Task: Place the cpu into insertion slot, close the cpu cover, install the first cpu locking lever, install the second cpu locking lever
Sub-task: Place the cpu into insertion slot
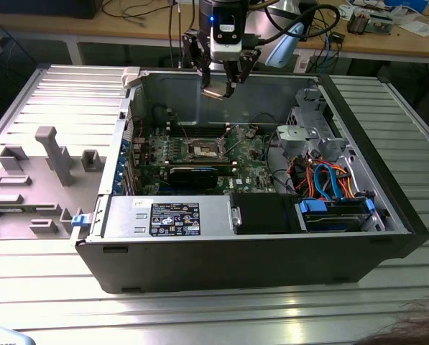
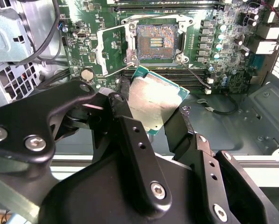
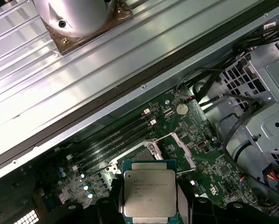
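The pincer [image 1: 220, 88] hangs above the open computer case [image 1: 386, 215], which lies on its side on the ribbed metal bench [image 1: 200, 309] so that the green motherboard [image 1: 250, 154] faces upward and can be reached from above. The pincer is closed on the cpu [image 2: 153, 105], its fingers [image 2: 125, 116] pressing two opposite edges. That grip leaves the silvery face and the underside untouched, probably so the contacts stay clean and the chip can go down flat. In the exterior view the cpu rides roughly level, metal face up, high in the air and well apart from the board.

The insertion slot [image 2: 156, 43] stands bare, its field of contacts exposed. The cpu cover [image 2: 112, 49] is swung open to one side of it, so nothing bars the way in. What looks like a released locking lever [image 2: 197, 77] lies slanting just beside the socket, which would explain why the cover is free to stand open.

In the first wrist view the slot [image 3: 141, 156] shows just beyond the edge of the held chip [image 3: 150, 193]. By my judgement the first step is under way; the cpu is carried, not yet seated.
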Motion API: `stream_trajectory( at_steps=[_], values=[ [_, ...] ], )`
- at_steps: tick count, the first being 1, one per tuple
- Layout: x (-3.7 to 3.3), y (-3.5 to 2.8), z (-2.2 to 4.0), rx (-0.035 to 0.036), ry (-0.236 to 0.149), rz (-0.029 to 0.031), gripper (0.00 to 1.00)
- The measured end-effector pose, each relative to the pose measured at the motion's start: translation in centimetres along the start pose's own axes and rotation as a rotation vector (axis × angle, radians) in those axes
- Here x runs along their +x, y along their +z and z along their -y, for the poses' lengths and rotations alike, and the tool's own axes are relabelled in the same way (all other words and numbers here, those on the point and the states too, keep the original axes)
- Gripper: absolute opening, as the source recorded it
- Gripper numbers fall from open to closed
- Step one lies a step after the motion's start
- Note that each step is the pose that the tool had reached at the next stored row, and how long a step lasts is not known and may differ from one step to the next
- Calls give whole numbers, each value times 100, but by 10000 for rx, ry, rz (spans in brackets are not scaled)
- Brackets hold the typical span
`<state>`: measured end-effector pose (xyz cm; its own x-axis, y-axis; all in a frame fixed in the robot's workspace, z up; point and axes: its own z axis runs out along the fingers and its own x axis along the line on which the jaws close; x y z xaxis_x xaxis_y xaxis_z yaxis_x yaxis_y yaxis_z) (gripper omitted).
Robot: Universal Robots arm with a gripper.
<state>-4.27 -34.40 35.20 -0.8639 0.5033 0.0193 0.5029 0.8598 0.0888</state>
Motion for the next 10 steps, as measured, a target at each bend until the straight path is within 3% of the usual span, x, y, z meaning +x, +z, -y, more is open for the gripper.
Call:
stream_trajectory(
  at_steps=[10],
  values=[
    [0, 0, 0, -2, 103, 9, 54]
  ],
)
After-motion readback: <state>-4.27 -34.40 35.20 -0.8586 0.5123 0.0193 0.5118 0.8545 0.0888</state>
